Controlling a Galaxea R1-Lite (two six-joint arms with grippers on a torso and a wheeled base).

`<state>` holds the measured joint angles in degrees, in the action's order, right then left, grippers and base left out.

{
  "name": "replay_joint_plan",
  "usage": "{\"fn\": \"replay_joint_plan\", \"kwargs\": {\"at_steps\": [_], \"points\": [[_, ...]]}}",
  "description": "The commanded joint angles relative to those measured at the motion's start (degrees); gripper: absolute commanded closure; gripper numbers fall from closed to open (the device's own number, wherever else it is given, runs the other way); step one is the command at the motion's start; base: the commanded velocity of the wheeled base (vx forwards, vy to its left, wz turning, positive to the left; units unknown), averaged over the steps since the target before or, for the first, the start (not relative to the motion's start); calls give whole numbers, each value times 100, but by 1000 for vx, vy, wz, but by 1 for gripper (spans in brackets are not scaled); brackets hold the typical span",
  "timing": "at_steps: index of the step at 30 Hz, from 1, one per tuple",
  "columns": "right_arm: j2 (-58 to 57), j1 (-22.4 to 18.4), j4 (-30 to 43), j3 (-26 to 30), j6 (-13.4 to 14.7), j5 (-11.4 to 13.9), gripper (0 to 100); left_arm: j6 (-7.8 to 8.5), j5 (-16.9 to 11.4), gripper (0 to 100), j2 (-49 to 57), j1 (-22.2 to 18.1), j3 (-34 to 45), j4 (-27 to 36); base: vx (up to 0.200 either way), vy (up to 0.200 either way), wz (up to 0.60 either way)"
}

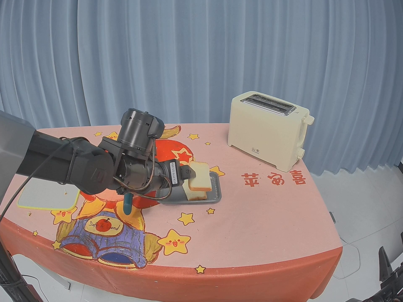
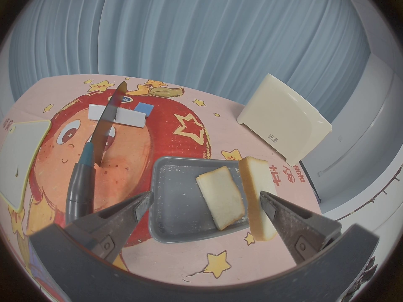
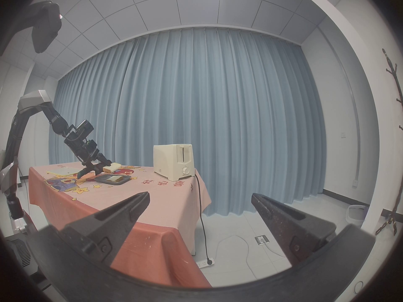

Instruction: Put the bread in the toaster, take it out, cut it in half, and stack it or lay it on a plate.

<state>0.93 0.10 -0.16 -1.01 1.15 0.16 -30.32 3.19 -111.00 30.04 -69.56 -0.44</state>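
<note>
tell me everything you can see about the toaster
The toaster is a cream, plastic-looking box with rounded edges, standing upright at the far right of the table. Two long metal-lined slots on top look empty. One end carries a lever near the top and a knob lower down. A dark cord runs from it down to the floor. Otherwise only the table touches it.

Between the tips of the left claw, a pale bread half lies flat in the grey tray, a second half on edge; cream toaster well beyond.
</note>
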Motion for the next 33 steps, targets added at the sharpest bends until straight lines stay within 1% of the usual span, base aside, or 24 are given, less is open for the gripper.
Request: {"fn": "replay_joint_plan", "kwargs": {"at_steps": [1, 3, 5, 6, 7, 8, 10, 12, 16, 19, 21, 27, 28, 33], "points": [[-93, -1, -2, 101, 0, 2, 0, -62, -29, 0, 17, 20, -14, -18, 0, 0, 0], [-93, 8, -2, 101, 0, 2, 0, -176, -47, 0, -1, 20, 48, -185, 0, 0, 0], [-93, -1, -2, 101, 0, 2, 0, -326, -82, 0, -10, 11, 136, -483, 0, 0, 0], [-93, -1, -2, 101, 0, 2, 0, -326, -82, 0, -10, 11, 136, -483, 0, 0, 0], [-93, -1, -2, 101, 0, 2, 0, -475, -223, 0, 8, -7, 259, -738, 0, 0, 0], [-93, -1, -2, 101, 0, 2, 0, -554, -302, 0, 34, -15, 329, -835, 0, 0, 0], [-93, -1, -2, 101, 0, 2, 0, -633, -442, 0, 60, -24, 452, -958, 0, 0, 0], [-93, -1, -2, 101, 0, 2, 0, -668, -530, 0, 104, -24, 584, -1002, 0, 0, 0], [-93, -1, -2, 101, 0, 2, 0, -686, -574, 0, 140, -15, 777, -1020, 0, 0, 0], [-93, -1, -2, 101, 0, 2, 0, -686, -689, 0, 192, -24, 900, -1107, 0, 0, 0], [-93, -1, -2, 101, 0, 2, 0, -686, -829, 0, 368, -42, 1015, -1178, 0, 0, 0], [-93, 8, -2, 101, 0, 2, 0, -686, -856, 0, 465, -42, 1067, -1195, 0, 0, 0], [-93, -1, -2, 101, 0, 2, 0, -660, -803, 0, 456, -15, 1050, -1195, 0, 0, 0], [-93, 8, -2, 101, 0, 2, 0, -651, -759, 0, 535, -24, 988, -1187, 0, 0, 0]]}}
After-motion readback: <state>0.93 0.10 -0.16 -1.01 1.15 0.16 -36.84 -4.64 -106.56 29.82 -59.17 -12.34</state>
